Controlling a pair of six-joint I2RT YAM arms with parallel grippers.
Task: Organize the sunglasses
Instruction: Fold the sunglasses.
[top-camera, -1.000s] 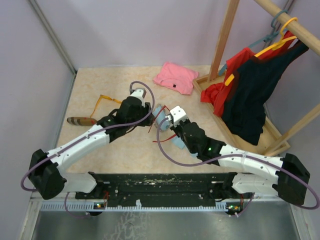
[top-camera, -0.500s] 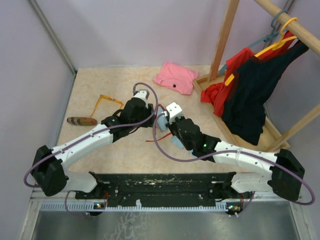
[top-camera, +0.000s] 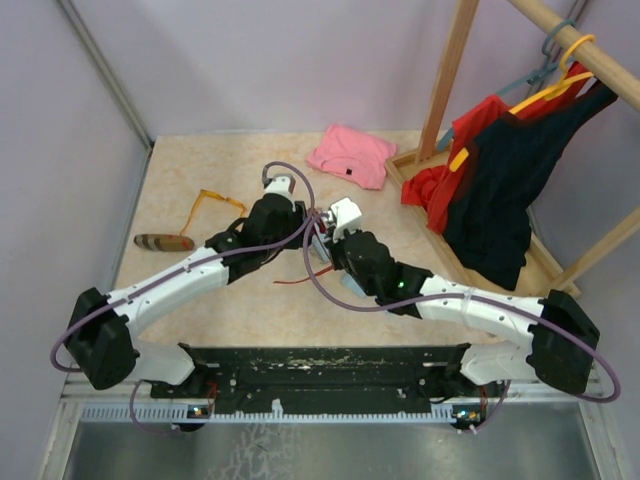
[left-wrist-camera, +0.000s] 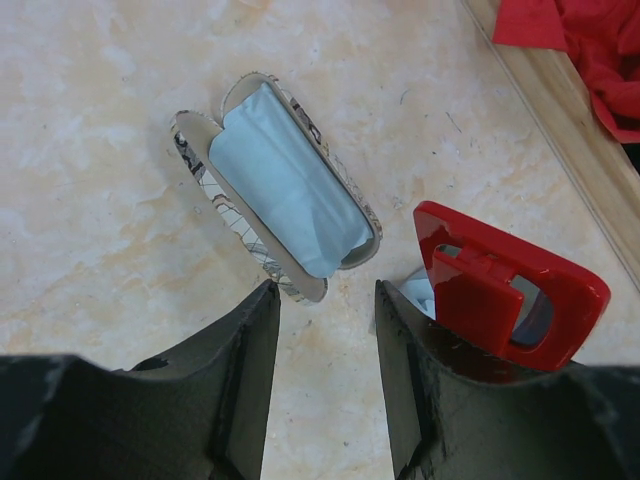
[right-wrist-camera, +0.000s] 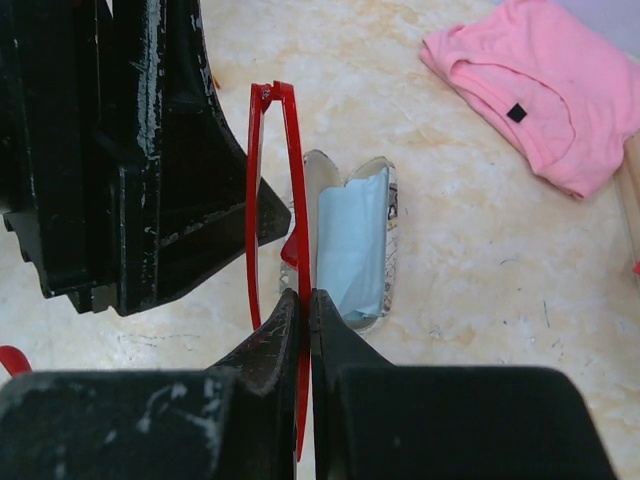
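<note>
The red sunglasses hang from one thin arm, on which my right gripper is shut. Their red front shows just right of my left gripper, which is open with only bare table between its fingers. An open grey-patterned case lined with a light blue cloth lies just beyond both grippers, also seen as the case in the right wrist view. From above, the two grippers meet mid-table, left gripper beside right gripper. The orange-amber sunglasses lie unfolded at the left.
A brown case lies near the left edge. A pink shirt lies at the back. A wooden rack with red and black clothes fills the right side. A light blue cloth shows under the right arm.
My right arm has carried the red sunglasses left and back, up against the left gripper. The left arm has shifted slightly right. Neither gripper's jaws have changed.
</note>
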